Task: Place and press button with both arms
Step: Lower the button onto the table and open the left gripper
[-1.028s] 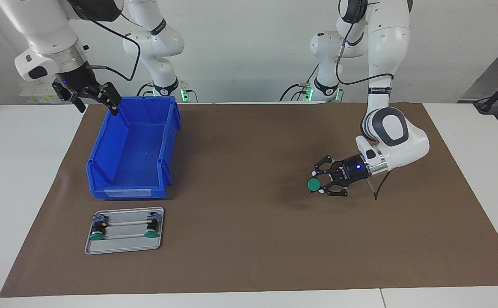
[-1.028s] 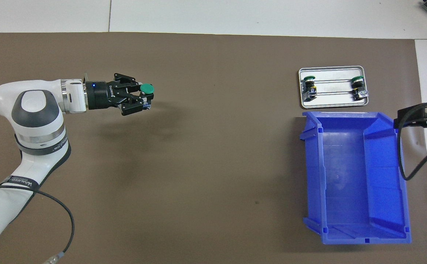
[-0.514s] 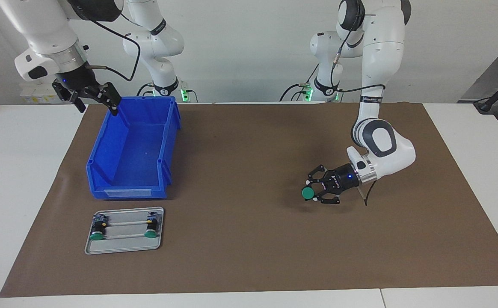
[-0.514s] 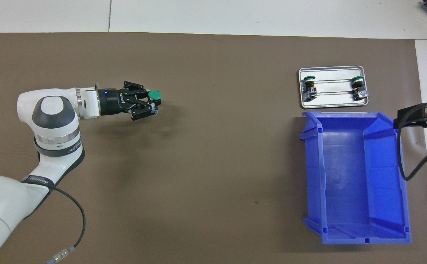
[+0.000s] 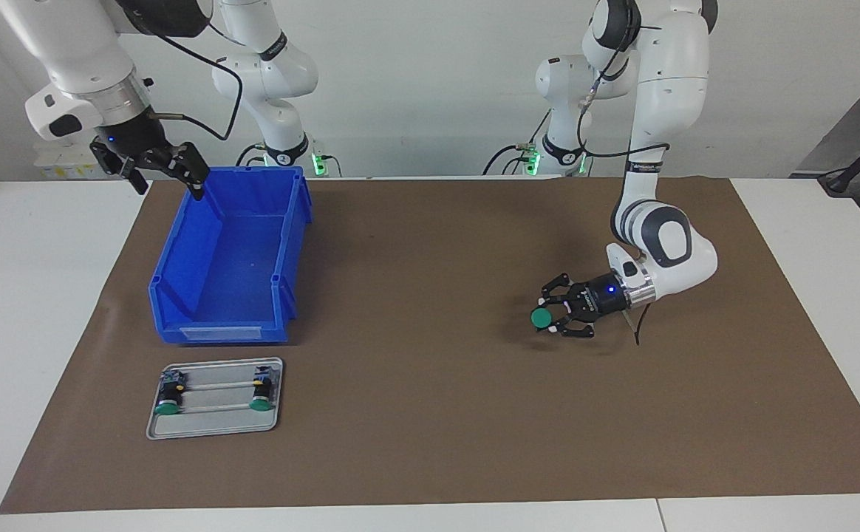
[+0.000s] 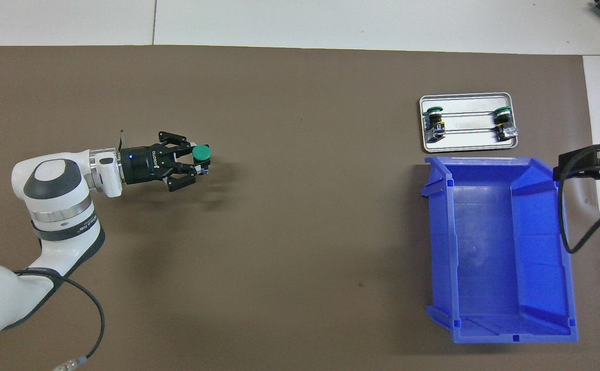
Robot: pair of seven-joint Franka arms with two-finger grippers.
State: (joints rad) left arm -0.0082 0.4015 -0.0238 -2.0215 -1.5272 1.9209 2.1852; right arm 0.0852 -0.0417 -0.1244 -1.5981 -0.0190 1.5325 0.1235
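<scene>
Pulled back slightly toward its base, left gripper (image 5: 557, 319) grips button (image 5: 542, 318) low over brown mat (image 5: 430, 414). Looks light, rigid, cap slick; hold black body. Right gripper (image 5: 155, 164) waits, fingers apart, over bin (image 5: 230, 325) corner.

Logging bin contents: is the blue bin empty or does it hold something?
Empty: the blue bin shows only bare floor in both views.

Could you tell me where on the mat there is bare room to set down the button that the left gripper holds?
The brown mat is bare between the left gripper, shut on the button, and the blue bin. It is crowded at the right arm's end: bin, metal tray, and the right gripper waiting above the bin's corner.
</scene>
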